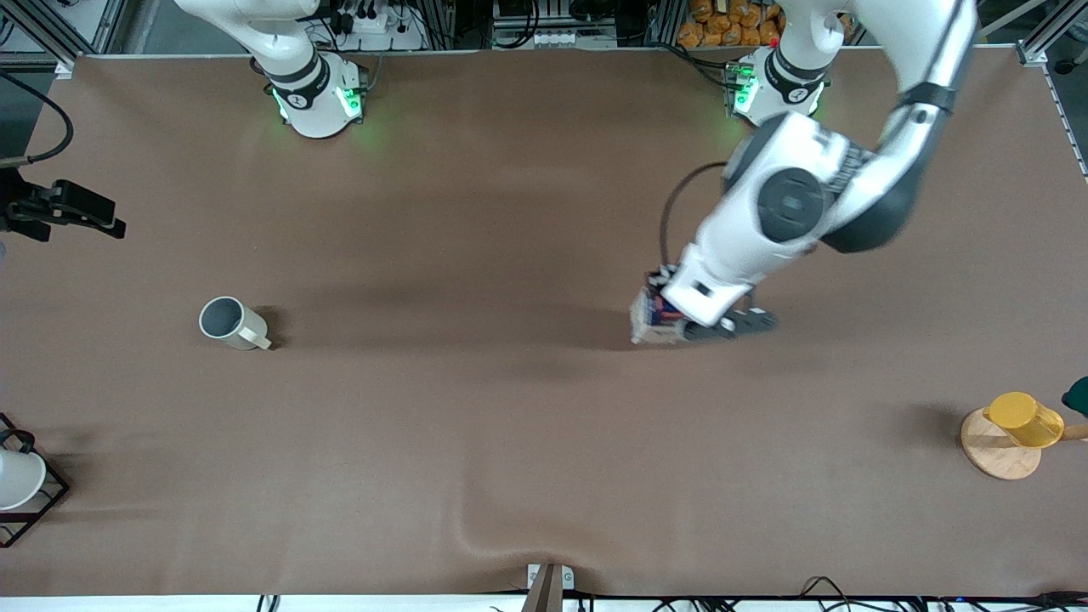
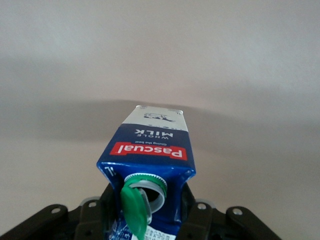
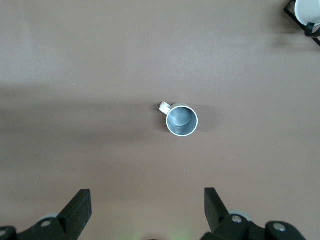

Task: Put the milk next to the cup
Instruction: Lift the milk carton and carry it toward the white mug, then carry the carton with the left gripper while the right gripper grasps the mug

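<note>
The milk (image 1: 648, 320) is a dark blue and white carton with a red band, held low over the brown table toward the left arm's end. My left gripper (image 1: 671, 313) is shut on it. In the left wrist view the carton (image 2: 150, 150) sits between the black fingers (image 2: 197, 220) of my left gripper (image 2: 147, 207), and its green cap (image 2: 135, 207) hangs open. The cup (image 1: 229, 323), an off-white mug with a grey inside, stands toward the right arm's end. My right gripper (image 3: 146, 200) is open and empty, high over the table beside the cup (image 3: 182, 120).
A yellow cup (image 1: 1024, 419) hangs on a wooden stand (image 1: 994, 455) at the left arm's end. A white cup (image 1: 17, 480) sits in a black wire rack (image 1: 47, 501) at the right arm's end, also in the right wrist view (image 3: 306, 10). My right gripper (image 1: 64, 208) juts in there.
</note>
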`<state>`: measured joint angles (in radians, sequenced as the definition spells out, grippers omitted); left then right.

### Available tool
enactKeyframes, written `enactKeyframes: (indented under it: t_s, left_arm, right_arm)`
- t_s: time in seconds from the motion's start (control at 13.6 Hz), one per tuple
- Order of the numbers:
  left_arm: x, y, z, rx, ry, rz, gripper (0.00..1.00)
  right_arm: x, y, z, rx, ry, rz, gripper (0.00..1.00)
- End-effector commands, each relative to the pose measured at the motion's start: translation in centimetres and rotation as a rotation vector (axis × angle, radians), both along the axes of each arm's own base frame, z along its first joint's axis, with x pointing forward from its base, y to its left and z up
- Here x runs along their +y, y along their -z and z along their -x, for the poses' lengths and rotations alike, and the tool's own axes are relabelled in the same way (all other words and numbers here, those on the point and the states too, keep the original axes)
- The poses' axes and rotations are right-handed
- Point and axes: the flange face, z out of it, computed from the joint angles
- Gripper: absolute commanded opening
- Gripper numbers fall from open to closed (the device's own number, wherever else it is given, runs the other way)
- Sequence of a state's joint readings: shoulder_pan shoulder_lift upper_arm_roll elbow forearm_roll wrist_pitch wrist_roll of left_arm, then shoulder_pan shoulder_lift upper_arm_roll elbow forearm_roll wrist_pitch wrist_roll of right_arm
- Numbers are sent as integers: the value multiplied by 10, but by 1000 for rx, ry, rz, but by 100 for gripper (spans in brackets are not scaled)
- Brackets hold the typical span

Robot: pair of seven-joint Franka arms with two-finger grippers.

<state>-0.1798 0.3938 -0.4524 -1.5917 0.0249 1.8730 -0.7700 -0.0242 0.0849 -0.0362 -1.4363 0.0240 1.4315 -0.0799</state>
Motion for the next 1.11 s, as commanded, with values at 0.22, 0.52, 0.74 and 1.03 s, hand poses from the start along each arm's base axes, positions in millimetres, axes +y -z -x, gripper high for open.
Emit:
enactKeyframes:
  t_s: [0.22,0.52,0.74,1.03]
  left_arm:
    - [-118,28,59,37,-18,-3,55]
    - [-157,43,89,29,7,-2,55]
    - [-165,44,93,24,-15,1,55]
    - [-162,33,90,6,-16,7,55]
  right_arm:
    - [22,49,4,27,-32,-11,100]
    - [36,107,15,18,-55,-11,100]
    - [27,172,12,-18,-58,-9,100]
    - [15,264,31,-31,-45,-4,100]
